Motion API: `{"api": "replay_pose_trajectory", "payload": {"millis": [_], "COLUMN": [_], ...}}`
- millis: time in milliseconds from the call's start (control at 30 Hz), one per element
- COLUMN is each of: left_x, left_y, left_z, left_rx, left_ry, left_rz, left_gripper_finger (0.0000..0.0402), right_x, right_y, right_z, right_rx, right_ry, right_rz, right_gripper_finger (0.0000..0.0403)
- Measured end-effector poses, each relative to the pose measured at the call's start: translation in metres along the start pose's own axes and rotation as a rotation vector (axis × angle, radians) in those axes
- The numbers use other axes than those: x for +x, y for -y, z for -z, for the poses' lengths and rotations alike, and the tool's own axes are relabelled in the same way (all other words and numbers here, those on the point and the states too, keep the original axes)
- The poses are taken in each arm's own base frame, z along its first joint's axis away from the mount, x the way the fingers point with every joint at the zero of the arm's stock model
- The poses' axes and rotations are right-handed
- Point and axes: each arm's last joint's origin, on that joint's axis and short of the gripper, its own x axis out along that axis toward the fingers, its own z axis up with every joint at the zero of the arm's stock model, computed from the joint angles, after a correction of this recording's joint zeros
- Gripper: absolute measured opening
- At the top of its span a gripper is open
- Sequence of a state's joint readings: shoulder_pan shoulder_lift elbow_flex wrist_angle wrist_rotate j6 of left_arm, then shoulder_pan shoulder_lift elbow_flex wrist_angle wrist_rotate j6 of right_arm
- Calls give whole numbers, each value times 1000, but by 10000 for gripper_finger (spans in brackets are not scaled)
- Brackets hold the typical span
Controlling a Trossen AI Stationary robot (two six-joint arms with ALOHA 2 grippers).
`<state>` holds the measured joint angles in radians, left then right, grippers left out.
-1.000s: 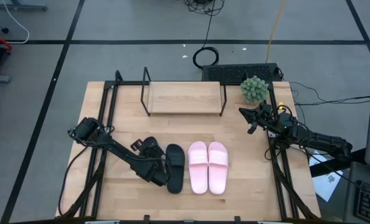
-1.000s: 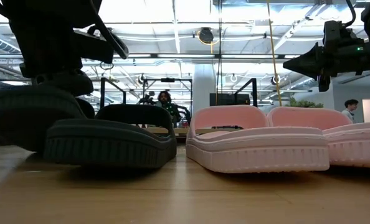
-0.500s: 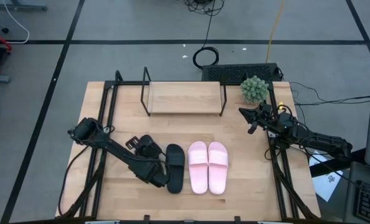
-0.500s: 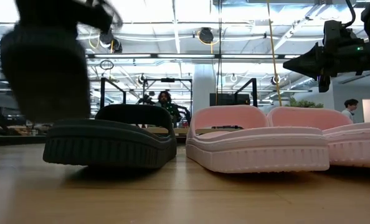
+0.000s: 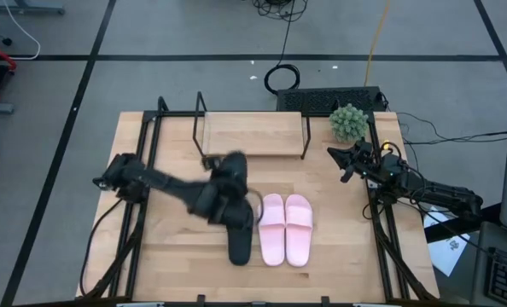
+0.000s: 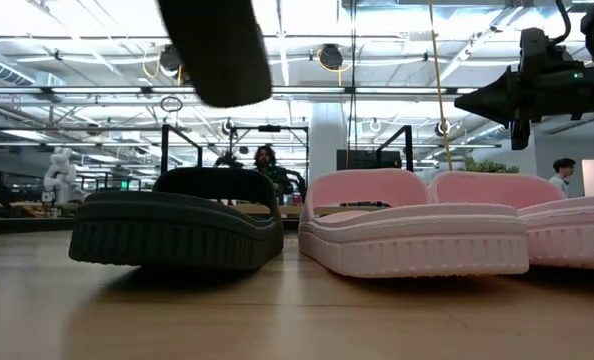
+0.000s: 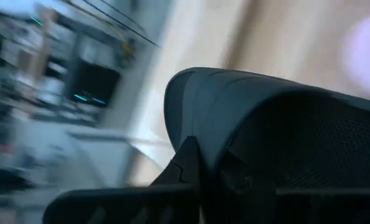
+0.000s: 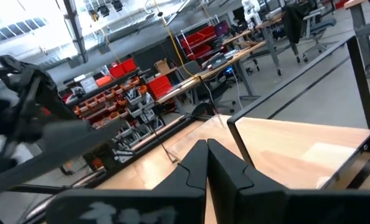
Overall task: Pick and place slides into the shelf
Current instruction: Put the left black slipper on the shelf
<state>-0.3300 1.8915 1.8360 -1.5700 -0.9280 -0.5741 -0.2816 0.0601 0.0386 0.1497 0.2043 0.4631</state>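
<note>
Slides: one black slide [image 5: 230, 181] held aloft, clamped by left gripper [image 5: 222, 183], mid-table near shelf [image 5: 250, 134].
Remaining slides: black slide [image 5: 239, 235], pink pair [image 5: 284, 228] flat, table centre.
Right gripper [image 5: 340, 159]: fingers closed, empty, right edge.

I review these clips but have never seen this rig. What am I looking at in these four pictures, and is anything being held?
Two dark robot arms work at a wooden table. One camera looks down from above, one sits at tabletop height, and one rides on each wrist. The left gripper carries a black slide above the table, toward the shelf. The other black slide and the pink pair lie on the table. The right gripper, shut and empty, waits near a small plant.
</note>
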Motion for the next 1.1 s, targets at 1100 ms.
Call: {"api": "replay_pose_trajectory", "payload": {"millis": [1100], "left_x": [222], "left_y": [-108], "left_z": [35], "left_rx": [268], "left_ry": [-55], "left_rz": [-34], "left_gripper_finger": [0], "right_x": [0], "right_y": [-1], "right_z": [-2], "right_rx": [50], "right_ry": [24], "right_rz": [-1], "right_gripper_finger": [0]}}
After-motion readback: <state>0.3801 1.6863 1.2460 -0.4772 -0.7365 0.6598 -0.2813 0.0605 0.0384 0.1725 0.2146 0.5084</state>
